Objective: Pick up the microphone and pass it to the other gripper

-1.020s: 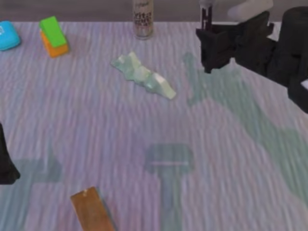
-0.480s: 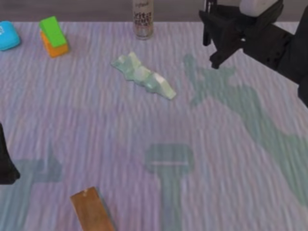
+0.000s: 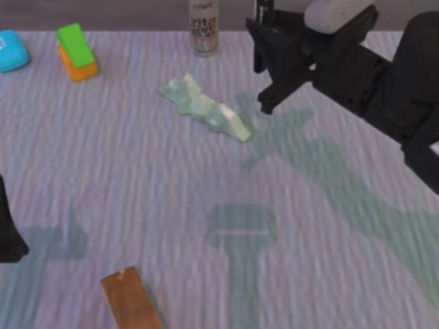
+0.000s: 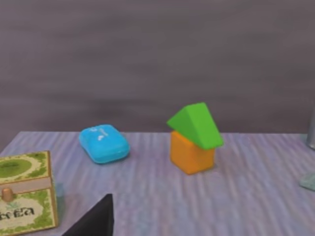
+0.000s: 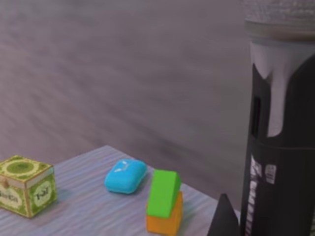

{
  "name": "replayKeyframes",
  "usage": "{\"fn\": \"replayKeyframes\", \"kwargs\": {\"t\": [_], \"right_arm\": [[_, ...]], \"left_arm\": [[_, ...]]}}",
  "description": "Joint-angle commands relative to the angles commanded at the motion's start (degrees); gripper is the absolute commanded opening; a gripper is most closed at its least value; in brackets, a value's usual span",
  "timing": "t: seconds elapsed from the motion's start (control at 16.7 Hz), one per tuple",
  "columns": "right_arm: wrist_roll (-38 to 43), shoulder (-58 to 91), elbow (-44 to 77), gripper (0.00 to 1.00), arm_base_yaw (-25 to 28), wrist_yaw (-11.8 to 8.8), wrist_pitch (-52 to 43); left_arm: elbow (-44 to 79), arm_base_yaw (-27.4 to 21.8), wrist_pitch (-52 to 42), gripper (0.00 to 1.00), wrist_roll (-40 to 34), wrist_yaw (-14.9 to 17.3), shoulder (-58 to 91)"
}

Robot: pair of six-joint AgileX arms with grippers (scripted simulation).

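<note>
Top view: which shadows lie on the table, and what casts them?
Top view: the right gripper and its arm throw a greenish shadow across the table at right; a T-shaped shadow lies mid-table, its source unseen. Left wrist view: a shadow beside the green box.

Black, grey-headed microphone (image 5: 275, 147); green wedge (image 3: 75, 44) on orange block (image 3: 77, 67); bright blue case (image 3: 12, 49); striped lilac table (image 3: 137, 178).
</note>
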Motion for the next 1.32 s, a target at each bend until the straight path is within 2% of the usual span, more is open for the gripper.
{"fn": "replayKeyframes", "kwargs": {"t": [0.12,0.24,0.9,1.08,1.32], "right_arm": [[0.2,-2.4,-0.8,0.00,3.4,3.2,-1.0],[0.3,-3.7,-1.1,0.00,4.9,4.7,-1.5],[0.3,-3.7,-1.1,0.00,4.9,4.7,-1.5],[0.3,-3.7,-1.1,0.00,4.9,4.7,-1.5],[0.3,-3.7,-1.1,0.00,4.9,4.7,-1.5]], "left_arm": [[0.0,0.0,0.0,1.00,0.0,0.0,0.0],[0.0,0.0,0.0,1.00,0.0,0.0,0.0],[0.6,-0.5,0.2,1.00,0.1,0.4,0.8],[4.5,-3.2,1.8,1.00,0.7,3.1,6.3],[14.2,-9.2,6.3,1.00,1.5,8.9,20.9]]}}
